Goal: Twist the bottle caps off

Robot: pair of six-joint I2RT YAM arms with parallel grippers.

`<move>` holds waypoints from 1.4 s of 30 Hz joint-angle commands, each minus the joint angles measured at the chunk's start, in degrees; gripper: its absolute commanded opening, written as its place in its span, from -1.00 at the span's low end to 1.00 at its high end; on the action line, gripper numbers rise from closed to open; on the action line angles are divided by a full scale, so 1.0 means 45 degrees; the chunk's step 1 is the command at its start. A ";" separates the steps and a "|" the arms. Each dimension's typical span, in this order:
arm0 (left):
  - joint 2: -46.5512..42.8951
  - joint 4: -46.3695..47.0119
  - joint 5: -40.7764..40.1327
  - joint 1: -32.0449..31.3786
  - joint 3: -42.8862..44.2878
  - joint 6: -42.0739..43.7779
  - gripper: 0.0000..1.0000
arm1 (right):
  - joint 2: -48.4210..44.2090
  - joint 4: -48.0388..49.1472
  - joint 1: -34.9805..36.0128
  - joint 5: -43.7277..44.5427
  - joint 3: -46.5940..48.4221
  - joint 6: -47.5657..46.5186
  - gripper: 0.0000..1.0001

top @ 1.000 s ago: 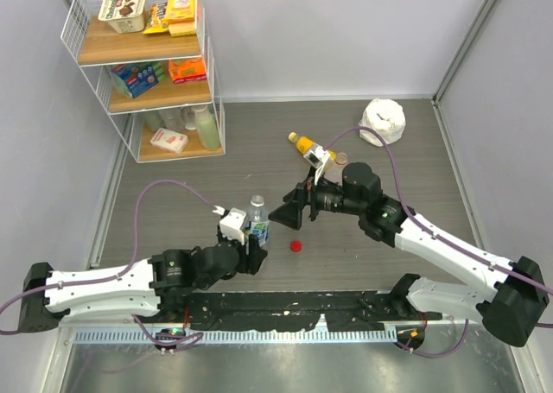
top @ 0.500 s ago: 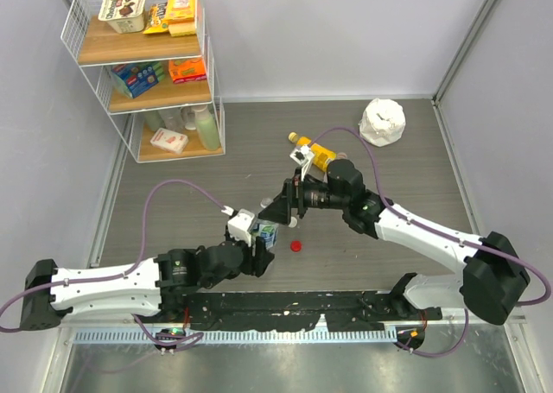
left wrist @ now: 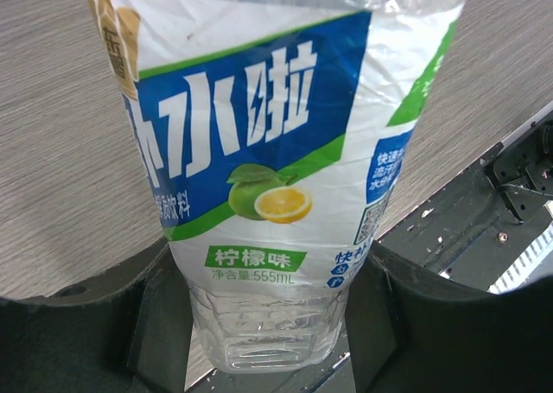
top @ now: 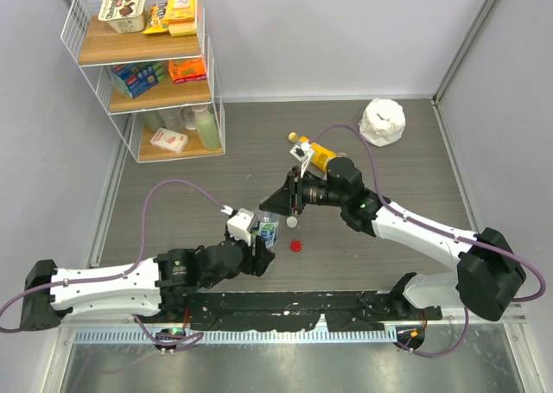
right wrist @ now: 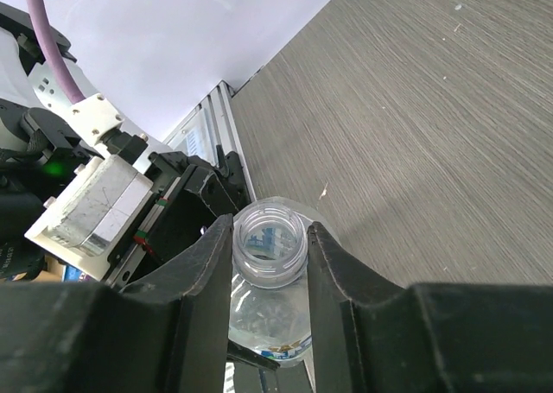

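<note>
My left gripper (left wrist: 270,320) is shut on the lower body of a clear bottle with a blue-and-white label (left wrist: 259,151), holding it just off the table near the front edge (top: 267,232). My right gripper (right wrist: 269,244) is shut on that bottle's threaded neck (right wrist: 270,231). The mouth looks open, with no cap on it. A red cap (top: 295,245) lies on the table right of the bottle. A small pale round thing (top: 292,221), perhaps the white cap, lies just above it. A yellow-orange bottle (top: 318,155) with its yellow cap (top: 294,137) lies behind my right wrist, partly hidden.
A white wire shelf rack (top: 143,69) with snacks and bottles stands at the back left. A crumpled white bag (top: 383,121) sits at the back right. The black base rail (top: 294,307) runs along the near edge, close under the held bottle.
My right gripper moved left onto the bottle's top and went from wide open to shut on the neck. The left arm shifted the bottle slightly right.
</note>
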 commanded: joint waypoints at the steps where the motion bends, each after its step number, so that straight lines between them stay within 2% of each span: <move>1: -0.0286 0.0542 -0.0427 -0.0009 0.0109 0.0190 -0.82 | -0.0452 0.0358 0.0162 0.0068 0.0301 0.0223 -0.97; 2: -0.0305 0.0542 -0.0466 0.0010 0.0090 0.0170 -0.68 | -0.0530 0.0299 0.0162 0.0186 0.0300 0.0144 -0.97; 5: -0.0325 0.0386 -0.0524 -0.0009 0.0109 -0.0005 0.18 | -0.0531 -0.0382 0.0162 0.0771 0.0495 -0.0460 -0.96; 6: -0.0287 0.0328 -0.0563 0.0010 0.0109 -0.0064 0.38 | -0.0550 -0.0617 0.0162 0.1025 0.0554 -0.0598 -0.97; 8: -0.0189 0.0133 -0.0661 0.0010 0.0148 -0.0142 0.62 | -0.0531 -0.1262 0.0142 0.1531 0.0768 -0.1085 -0.96; 9: -0.0169 -0.0004 -0.0700 0.0010 0.0206 -0.0162 0.85 | -0.0550 -0.1844 0.0161 0.1806 0.0943 -0.1377 -0.97; 10: -0.0111 -0.0121 -0.0758 -0.0009 0.0265 -0.0162 0.96 | -0.0628 -0.2005 0.0162 0.2331 0.0984 -0.1516 -0.97; 15: 0.0007 -0.0259 -0.0934 -0.0009 0.0382 -0.0182 0.99 | -0.0921 -0.2786 0.0162 0.3818 0.1413 -0.2277 -0.97; 21: -0.0305 -0.0337 -0.1169 0.0010 0.0305 -0.0279 0.99 | -0.1019 -0.2613 0.0162 0.5576 0.1726 -0.3020 -0.97; 32: -0.0560 -0.0786 -0.1442 0.0010 0.0070 -0.0533 0.99 | 0.0073 0.0548 0.0200 0.8760 0.1609 -0.5283 -0.97; 37: -0.0482 -0.0806 -0.1462 -0.0009 0.0070 -0.0514 0.99 | 0.1225 0.1877 0.0318 1.0106 0.1901 -0.6671 -0.97; 42: -0.0326 -0.0825 -0.1520 0.0010 0.0031 -0.0514 0.99 | 0.2785 0.2973 0.0337 1.0422 0.2564 -0.7122 -0.97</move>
